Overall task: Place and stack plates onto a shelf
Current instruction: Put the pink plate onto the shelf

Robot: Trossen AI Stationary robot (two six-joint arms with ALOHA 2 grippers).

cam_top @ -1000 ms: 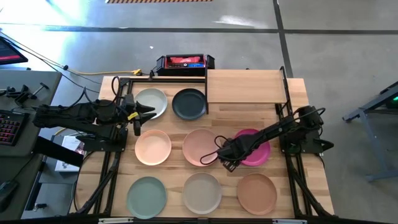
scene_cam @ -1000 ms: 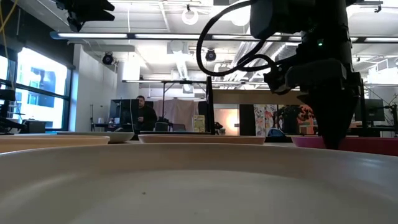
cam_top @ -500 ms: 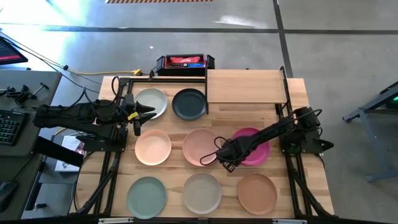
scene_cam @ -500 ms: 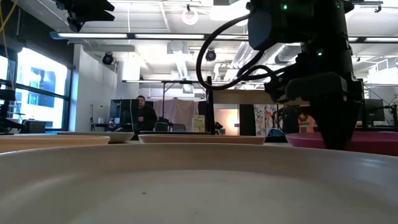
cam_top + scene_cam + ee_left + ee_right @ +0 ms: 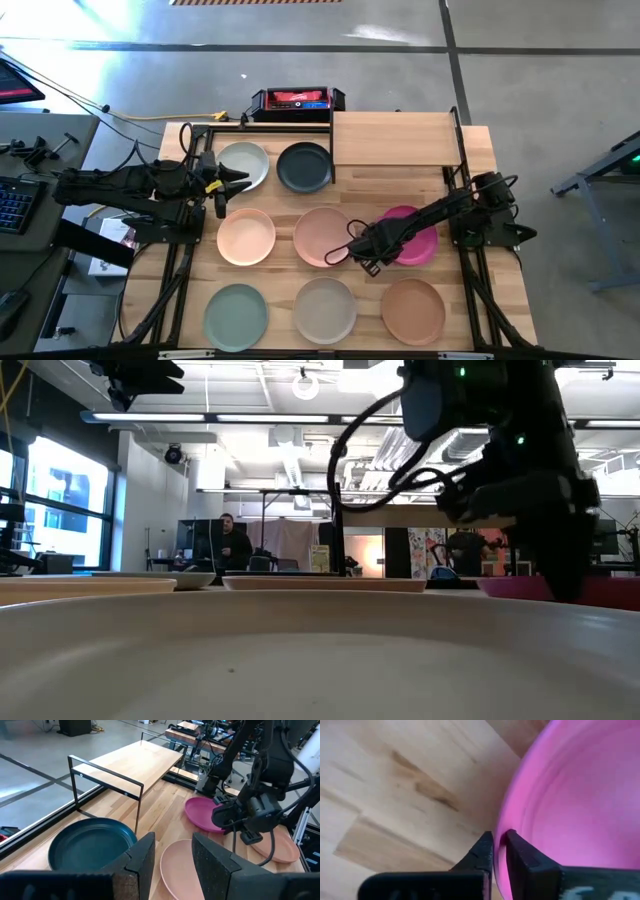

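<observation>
From above, the magenta plate (image 5: 415,236) is seen in about the same spot as a second ago, its rim pinched by the right gripper (image 5: 372,248). Low down, its edge is raised. The left gripper (image 5: 171,857), spread, waits by the white plate (image 5: 244,164).

Overhead and left wrist views share the shelf (image 5: 392,138).

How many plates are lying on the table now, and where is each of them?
8. Far row: white-grey plate, charcoal plate. Middle: peach plate, pink plate, magenta plate, its rim pinched by the right tool. Near: sage plate, beige-grey plate, tan plate.
</observation>
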